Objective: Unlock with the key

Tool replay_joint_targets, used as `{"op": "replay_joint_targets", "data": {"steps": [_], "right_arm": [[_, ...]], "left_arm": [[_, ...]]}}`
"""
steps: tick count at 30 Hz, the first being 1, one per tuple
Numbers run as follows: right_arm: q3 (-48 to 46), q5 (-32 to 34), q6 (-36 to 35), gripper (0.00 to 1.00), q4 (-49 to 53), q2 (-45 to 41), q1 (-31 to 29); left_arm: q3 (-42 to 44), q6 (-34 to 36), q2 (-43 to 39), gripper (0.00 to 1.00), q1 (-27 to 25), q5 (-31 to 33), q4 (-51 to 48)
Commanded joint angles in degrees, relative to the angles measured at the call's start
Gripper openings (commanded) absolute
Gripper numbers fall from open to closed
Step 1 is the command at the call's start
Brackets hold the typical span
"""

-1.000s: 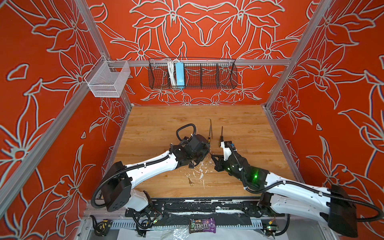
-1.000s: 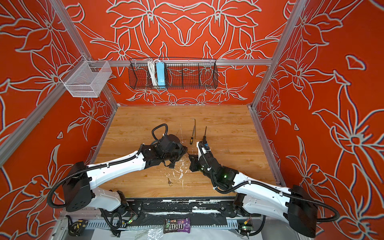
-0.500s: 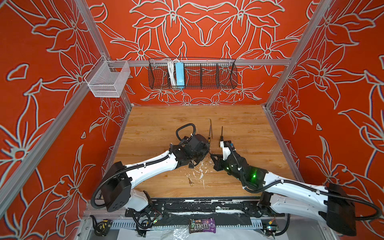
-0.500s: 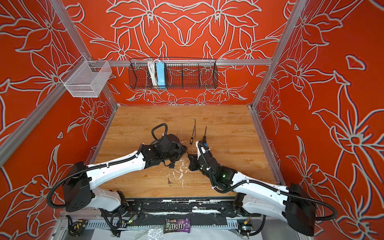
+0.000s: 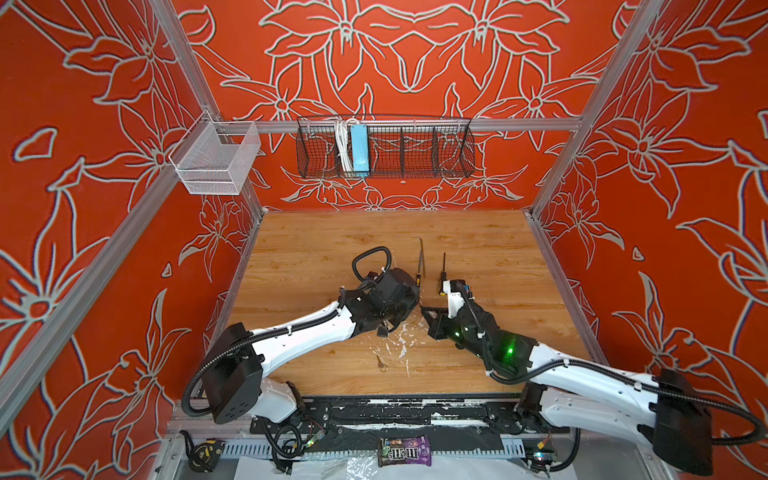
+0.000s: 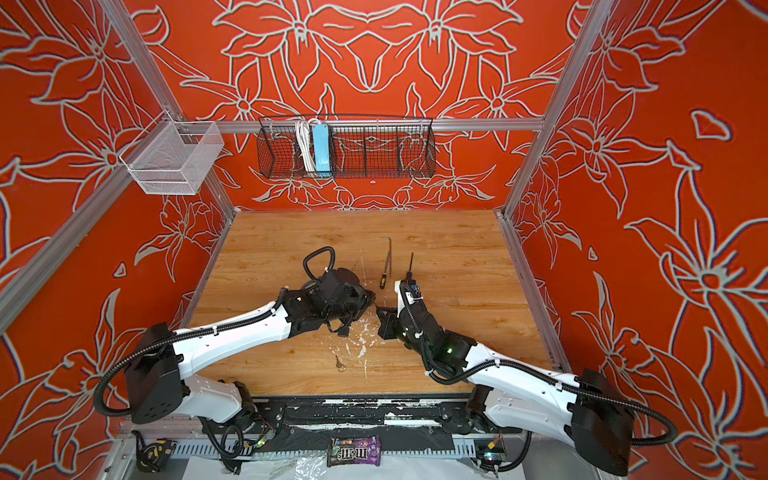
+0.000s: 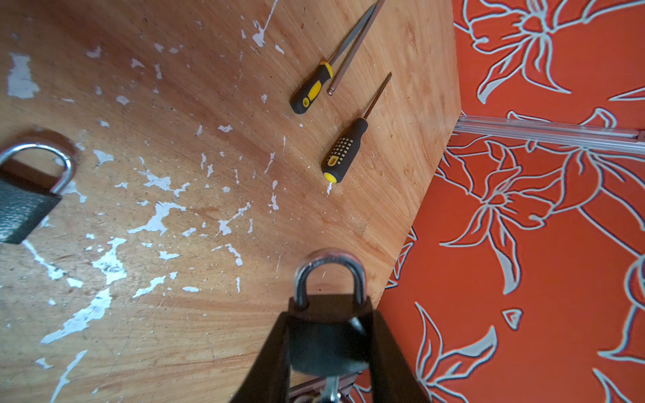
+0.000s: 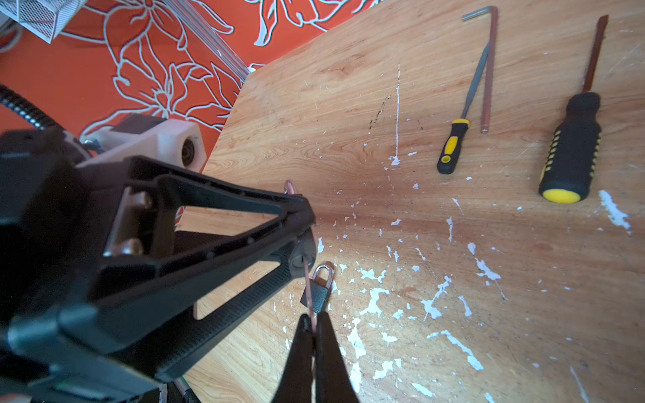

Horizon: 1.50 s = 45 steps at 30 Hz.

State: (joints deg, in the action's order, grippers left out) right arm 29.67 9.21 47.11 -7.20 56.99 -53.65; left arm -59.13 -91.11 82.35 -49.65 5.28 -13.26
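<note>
My left gripper (image 7: 330,319) is shut on a black padlock (image 7: 328,343) with a silver shackle, held above the wooden table with the shackle pointing away from the wrist. My right gripper (image 8: 314,318) is shut on a thin key (image 8: 308,284). The key's blade reaches to the keyhole face of the held padlock (image 8: 301,259), which sits between the left fingers. In both top views the two grippers (image 5: 411,305) (image 5: 426,311) meet tip to tip at mid-table. Whether the key is turned cannot be told.
A second black padlock (image 8: 319,295) (image 7: 24,206) lies on the table under the grippers. A loose key (image 5: 381,363) lies nearer the front edge. Two yellow-black screwdrivers (image 8: 450,146) (image 8: 572,153) and a hex key (image 8: 488,69) lie just beyond the grippers. A wire basket (image 5: 384,147) hangs on the back wall.
</note>
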Motion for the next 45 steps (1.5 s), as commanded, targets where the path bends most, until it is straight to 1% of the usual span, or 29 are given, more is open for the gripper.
{"op": "replay_joint_targets", "data": {"steps": [1, 6, 9, 12, 15, 17, 20, 22, 25, 29, 31, 32, 35, 39, 45], "right_arm": [[3.20, 2.01, 1.61, 0.00, 4.27, -0.67, 0.79], [6.21, 4.23, -0.26, 0.00, 8.95, 1.11, 0.39], [6.53, 3.79, -1.66, 0.00, 7.38, 1.74, 0.22], [8.22, 2.34, -4.73, 0.00, 7.50, 3.32, -0.03], [10.91, 2.98, -8.78, 0.00, 10.48, 4.55, 0.03], [10.84, 2.83, -11.94, 0.00, 9.15, 4.57, 0.00], [10.58, 3.63, -14.58, 0.00, 7.82, 4.10, 0.03], [10.58, 1.69, -15.40, 0.00, 6.69, 3.75, 0.11], [10.65, -2.92, -11.98, 0.00, 5.02, 3.82, 0.73], [10.25, -9.75, -2.67, 0.00, 2.66, 4.74, 3.24], [9.73, -10.66, 1.65, 0.00, 3.00, 4.77, 4.77], [9.62, -10.56, 2.42, 0.00, 3.26, 4.79, 5.09], [11.38, -8.48, -1.56, 0.00, 6.98, 4.78, 4.79], [14.21, -2.70, -8.24, 0.00, 12.29, 5.43, 3.51], [14.93, 1.77, -17.23, 0.00, 12.61, 5.30, 2.49]], "left_arm": [[-0.15, 0.00, -1.80, 0.00, -0.89, 0.35, 0.42], [-0.41, -0.20, -1.88, 0.00, -1.06, 0.51, 0.98], [-0.62, -0.49, -1.91, 0.00, -1.04, 0.16, 1.14], [0.03, -1.17, -2.10, 0.00, -1.06, -1.25, 3.13], [-0.25, -1.32, -2.32, 0.00, -1.06, -2.60, 3.50], [0.10, -1.85, -2.36, 0.00, -1.00, -3.85, 4.35], [0.82, -2.30, -2.59, 0.00, -1.06, -4.92, 5.65], [0.84, -2.32, -2.72, 0.00, -1.06, -4.75, 5.30], [1.30, -2.32, -3.18, 0.00, -1.22, -3.96, 5.36], [1.45, -1.97, -3.81, 0.00, -2.06, -1.31, 4.21], [2.06, -2.18, -4.16, 0.00, -2.20, -0.64, 4.47], [2.16, -2.45, -4.25, 0.00, -2.16, -0.54, 4.38], [2.37, -2.55, -4.55, 0.00, -2.16, -0.77, 4.95], [2.12, -2.66, -4.48, 0.00, -2.14, -1.87, 5.56], [2.44, -3.81, -4.48, 0.00, -2.21, -3.68, 7.09]]}}
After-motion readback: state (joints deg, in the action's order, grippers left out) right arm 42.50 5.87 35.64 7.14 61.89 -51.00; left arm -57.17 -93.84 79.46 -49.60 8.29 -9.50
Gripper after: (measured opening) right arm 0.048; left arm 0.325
